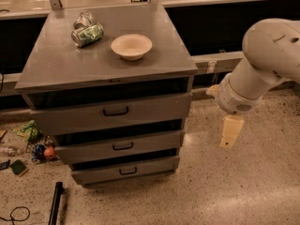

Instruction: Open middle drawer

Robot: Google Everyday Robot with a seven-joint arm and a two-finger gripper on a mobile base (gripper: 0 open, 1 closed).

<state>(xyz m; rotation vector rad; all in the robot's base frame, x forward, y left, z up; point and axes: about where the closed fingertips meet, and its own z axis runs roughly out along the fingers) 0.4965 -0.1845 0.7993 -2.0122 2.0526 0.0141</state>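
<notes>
The grey cabinet has three drawers stacked one above another. The middle drawer has a medium-height grey front and a small black bar handle. Its front sits about in line with the drawers above and below, with a dark gap above it. My gripper hangs cream-coloured below the white arm, pointing down at about middle-drawer height. It is to the right of the cabinet, clear of it and touching nothing.
A white bowl and a crushed green can sit on the cabinet top. The top drawer and bottom drawer have black handles too. Litter lies on the floor at the left, with a black rod.
</notes>
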